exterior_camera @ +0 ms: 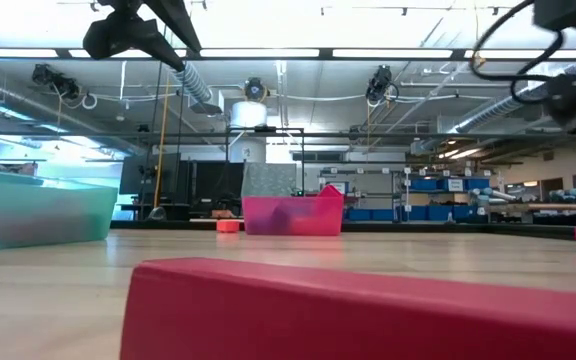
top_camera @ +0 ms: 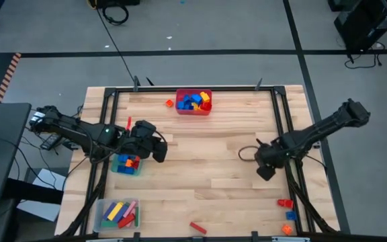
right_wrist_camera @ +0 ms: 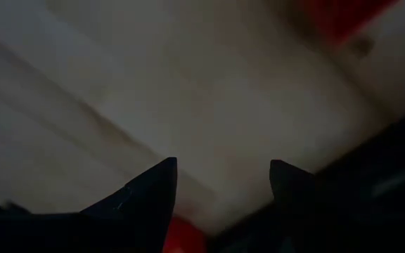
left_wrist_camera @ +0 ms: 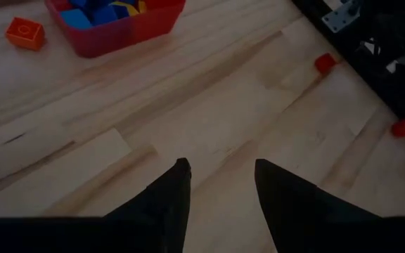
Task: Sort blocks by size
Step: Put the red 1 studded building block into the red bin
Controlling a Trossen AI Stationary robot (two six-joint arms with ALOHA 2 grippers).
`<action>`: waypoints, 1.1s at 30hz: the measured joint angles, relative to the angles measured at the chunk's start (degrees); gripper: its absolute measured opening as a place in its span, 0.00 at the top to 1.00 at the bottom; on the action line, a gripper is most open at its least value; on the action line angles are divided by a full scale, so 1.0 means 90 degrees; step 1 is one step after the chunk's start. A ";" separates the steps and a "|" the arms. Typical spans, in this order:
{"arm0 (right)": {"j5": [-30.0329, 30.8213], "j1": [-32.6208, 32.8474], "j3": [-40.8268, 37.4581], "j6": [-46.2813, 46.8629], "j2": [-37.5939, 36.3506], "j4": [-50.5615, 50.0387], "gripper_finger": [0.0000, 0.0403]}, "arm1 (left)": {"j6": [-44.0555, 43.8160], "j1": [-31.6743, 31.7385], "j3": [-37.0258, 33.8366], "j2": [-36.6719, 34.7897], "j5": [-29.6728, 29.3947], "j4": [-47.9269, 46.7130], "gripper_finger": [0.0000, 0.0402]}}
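both grippers empty, fingers apart: left gripper (top_camera: 160,152) hangs just beside green bin (top_camera: 125,165) of small blocks, likely post-drop; right gripper (top_camera: 265,172) poised inboard of stray blocks (top_camera: 287,215) near table's right edge, next pick.

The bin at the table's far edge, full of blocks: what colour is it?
Red bin; the high view shows it best.
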 joint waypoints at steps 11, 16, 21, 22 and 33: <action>-0.1019 0.1850 0.0032 0.0533 0.1632 0.1258 0.40 | 0.0000 0.0002 0.0000 0.0004 -0.0049 0.0005 0.58; -0.1457 0.2372 0.0424 0.0155 0.2664 0.1069 0.40 | 0.0000 0.0002 0.0000 0.0041 -0.0083 0.0121 0.58; -0.1610 0.2559 0.0945 -0.0214 0.3382 0.1069 0.40 | -0.0002 0.0002 -0.0005 0.0147 -0.0097 0.0211 0.58; -0.1607 0.2577 0.1063 -0.0273 0.3479 0.1066 0.40 | -0.0004 0.0002 -0.0005 0.0171 -0.0098 0.0211 0.58; -0.1629 0.2806 0.1583 -0.0728 0.3816 0.1036 0.39 | 0.0028 0.0002 -0.0005 0.0649 0.0171 0.0636 0.58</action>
